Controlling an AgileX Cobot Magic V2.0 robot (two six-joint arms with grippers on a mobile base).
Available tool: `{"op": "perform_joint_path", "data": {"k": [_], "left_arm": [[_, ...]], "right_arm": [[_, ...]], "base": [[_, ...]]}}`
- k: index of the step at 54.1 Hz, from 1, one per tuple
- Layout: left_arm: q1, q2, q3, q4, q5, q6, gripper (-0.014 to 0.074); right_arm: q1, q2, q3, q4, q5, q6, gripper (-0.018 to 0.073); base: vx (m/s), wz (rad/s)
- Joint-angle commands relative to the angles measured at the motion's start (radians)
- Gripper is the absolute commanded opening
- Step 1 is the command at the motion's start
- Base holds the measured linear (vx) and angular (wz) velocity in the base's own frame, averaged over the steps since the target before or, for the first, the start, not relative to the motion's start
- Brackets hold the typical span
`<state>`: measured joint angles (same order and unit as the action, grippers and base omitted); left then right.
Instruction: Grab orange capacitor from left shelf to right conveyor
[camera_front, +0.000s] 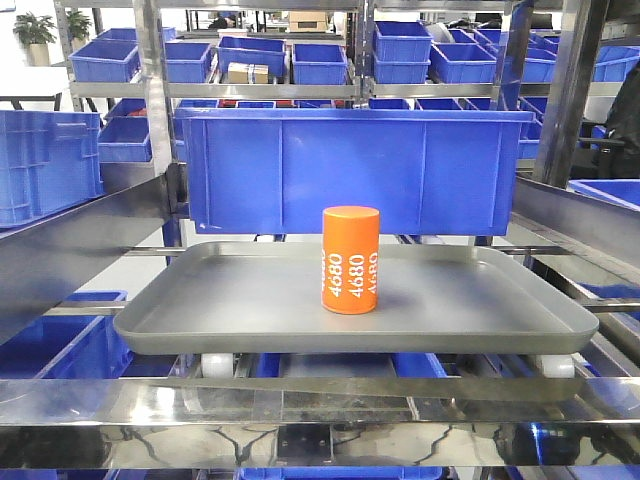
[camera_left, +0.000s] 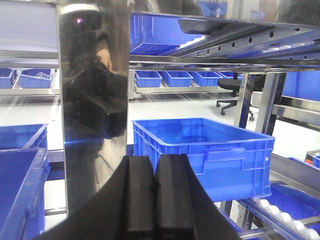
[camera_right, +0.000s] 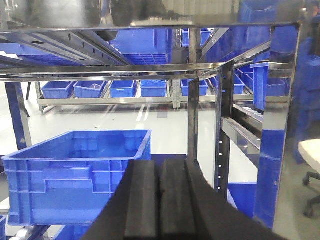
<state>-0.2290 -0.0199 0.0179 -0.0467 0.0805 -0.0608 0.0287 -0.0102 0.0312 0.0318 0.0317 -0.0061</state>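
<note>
The orange capacitor (camera_front: 350, 260) stands upright, white "4680" on its side, in the middle of the shallow dark grey tray (camera_front: 200, 310) on the steel-framed left shelf (camera_front: 90, 240). Neither arm shows in the front view. In the left wrist view my left gripper (camera_left: 154, 162) is shut with nothing between its black pads, facing a steel post and a blue bin (camera_left: 210, 155). In the right wrist view my right gripper (camera_right: 159, 165) is shut and empty, facing a blue bin (camera_right: 75, 170). The capacitor shows in neither wrist view. The right conveyor is out of view.
A large blue bin (camera_front: 350, 165) sits directly behind the tray. Another blue bin (camera_front: 45, 165) stands at the left, and several more fill the back shelves. A shiny steel rail (camera_front: 320, 410) crosses in front of the tray. Steel posts (camera_right: 222, 125) stand near the right gripper.
</note>
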Motion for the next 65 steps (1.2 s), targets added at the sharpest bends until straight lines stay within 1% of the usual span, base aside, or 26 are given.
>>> {"op": "perform_joint_path", "data": {"k": [1, 18, 22, 29, 32, 36, 43, 49, 52, 59, 65], "left_arm": [[-0.008, -0.004, -0.030, -0.005, -0.080, -0.006, -0.0006], [-0.008, -0.004, -0.030, -0.005, -0.080, -0.006, -0.0006], [-0.008, -0.004, -0.030, -0.005, -0.080, -0.006, -0.0006], [-0.008, -0.004, -0.030, -0.005, -0.080, -0.006, -0.0006], [-0.008, -0.004, -0.030, -0.005, -0.080, -0.006, -0.0006], [-0.008, -0.004, -0.030, -0.005, -0.080, -0.006, -0.0006], [-0.008, -0.004, -0.030, -0.005, -0.080, -0.006, -0.0006], [-0.008, -0.004, -0.030, -0.005, -0.080, -0.006, -0.0006], [-0.008, -0.004, -0.030, -0.005, -0.080, -0.006, -0.0006], [-0.008, -0.004, -0.030, -0.005, -0.080, -0.006, -0.0006], [-0.008, -0.004, -0.030, -0.005, -0.080, -0.006, -0.0006]], "right_arm": [[-0.005, -0.007, 0.010, -0.002, -0.082, -0.011, -0.0012], [-0.005, -0.007, 0.010, -0.001, -0.088, -0.011, -0.0012], [-0.005, -0.007, 0.007, 0.002, -0.153, -0.010, -0.0012], [-0.005, -0.007, -0.028, 0.001, -0.320, 0.000, -0.0012], [-0.005, -0.007, -0.083, -0.002, -0.325, 0.000, -0.0012], [-0.005, 0.001, -0.192, -0.010, -0.270, -0.014, -0.0012], [-0.005, 0.088, -0.479, -0.060, -0.101, -0.068, -0.0012], [-0.005, 0.258, -0.736, -0.100, 0.051, -0.123, -0.0012], [-0.005, 0.360, -0.866, -0.109, 0.124, -0.131, -0.0012], [-0.005, 0.544, -1.056, -0.108, 0.237, -0.131, -0.0012], [-0.005, 0.648, -1.125, -0.096, 0.270, -0.114, -0.0012]], "base": [[0.00, 0.00], [0.00, 0.00], [0.00, 0.00], [0.00, 0.00], [0.00, 0.00], [0.00, 0.00], [0.00, 0.00], [0.00, 0.00], [0.00, 0.00], [0.00, 0.00], [0.00, 0.00]]}}
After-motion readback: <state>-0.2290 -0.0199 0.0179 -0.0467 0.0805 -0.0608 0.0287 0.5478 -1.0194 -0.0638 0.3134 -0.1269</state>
